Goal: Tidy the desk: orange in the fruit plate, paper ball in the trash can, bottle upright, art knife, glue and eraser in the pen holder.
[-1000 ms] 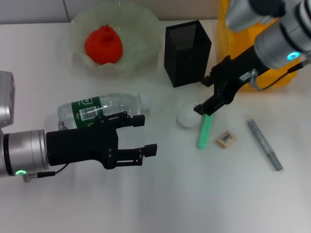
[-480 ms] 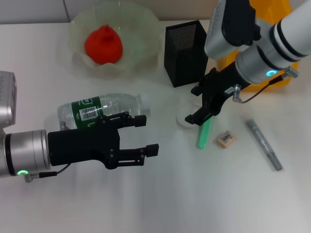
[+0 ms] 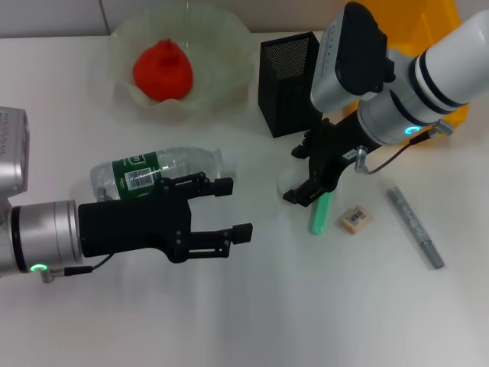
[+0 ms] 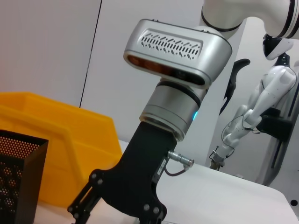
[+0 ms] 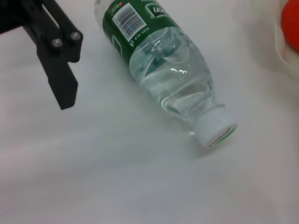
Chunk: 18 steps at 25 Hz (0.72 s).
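The right gripper [image 3: 302, 189] hangs directly over the paper ball [image 3: 289, 183], fingers apparently spread, holding nothing visible. A careless close could nudge the ball aside or catch the green glue stick [image 3: 321, 212] just beside it.

The tabletop [image 3: 306, 306] is white, plain and matte, and it fills almost all of the head view. Along its far edge there is a pale grey wall [image 3: 53, 15]. In the left wrist view this wall has a thin dark vertical seam [image 4: 91, 51]. Far behind the tabletop, a white robot arm [image 4: 261, 107] with black joints hangs near the wall.
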Each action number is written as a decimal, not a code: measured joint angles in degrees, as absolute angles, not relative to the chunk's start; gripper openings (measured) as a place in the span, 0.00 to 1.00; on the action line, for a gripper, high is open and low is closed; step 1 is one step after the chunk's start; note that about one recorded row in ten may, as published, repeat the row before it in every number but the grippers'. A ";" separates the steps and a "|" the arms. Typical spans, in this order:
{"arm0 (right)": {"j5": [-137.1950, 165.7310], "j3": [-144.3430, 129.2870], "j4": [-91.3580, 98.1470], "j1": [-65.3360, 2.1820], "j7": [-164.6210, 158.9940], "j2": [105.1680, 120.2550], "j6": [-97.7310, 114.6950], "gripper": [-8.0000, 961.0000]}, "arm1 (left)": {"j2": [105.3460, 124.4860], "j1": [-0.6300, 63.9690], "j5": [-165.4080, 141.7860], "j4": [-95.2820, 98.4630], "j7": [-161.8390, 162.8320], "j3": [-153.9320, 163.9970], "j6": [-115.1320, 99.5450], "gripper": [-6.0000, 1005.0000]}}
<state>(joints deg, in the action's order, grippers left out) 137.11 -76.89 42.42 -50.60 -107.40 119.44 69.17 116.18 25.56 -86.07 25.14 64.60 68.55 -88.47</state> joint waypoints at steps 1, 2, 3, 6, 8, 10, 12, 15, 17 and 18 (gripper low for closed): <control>137.11 -76.89 42.42 -50.60 -107.40 119.44 69.17 0.77 | 116.19 25.63 -86.02 25.13 64.61 68.55 -88.34 0.81; 137.11 -76.90 42.26 -50.61 -107.40 119.45 69.04 0.77 | 116.19 25.67 -86.01 25.13 64.62 68.55 -88.25 0.81; 137.10 -76.90 42.09 -50.61 -107.39 119.45 68.77 0.77 | 116.19 25.71 -85.99 25.13 64.64 68.55 -88.12 0.81; 137.10 -76.82 42.02 -50.61 -107.39 119.45 68.57 0.74 | 116.19 25.84 -85.99 25.13 64.68 68.55 -87.90 0.81; 137.07 -76.52 42.04 -50.60 -107.40 119.45 68.70 0.69 | 116.19 25.90 -86.00 25.13 64.72 68.56 -87.86 0.81; 137.02 -75.71 43.33 -50.60 -108.10 119.37 70.67 0.64 | 116.19 25.94 -86.01 25.13 64.76 68.55 -87.83 0.81; 137.02 -74.79 44.95 -50.44 -108.73 119.30 72.54 0.59 | 116.18 25.95 -86.02 25.13 64.77 68.55 -87.81 0.81; 137.01 -68.02 54.11 -49.19 -111.60 119.01 81.57 0.58 | 116.14 26.00 -86.03 25.13 64.78 68.55 -87.77 0.81; 137.01 -63.09 60.27 -48.54 -113.73 119.00 87.03 0.57 | 116.14 26.01 -86.05 25.13 64.78 68.55 -87.72 0.81; 137.01 -63.09 60.27 -48.54 -113.73 119.00 87.03 0.57 | 116.14 26.01 -86.05 25.13 64.78 68.55 -87.71 0.81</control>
<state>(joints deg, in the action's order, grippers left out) 137.01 -63.09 60.27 -48.54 -113.73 119.00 87.03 116.14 26.01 -86.05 25.13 64.78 68.55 -87.71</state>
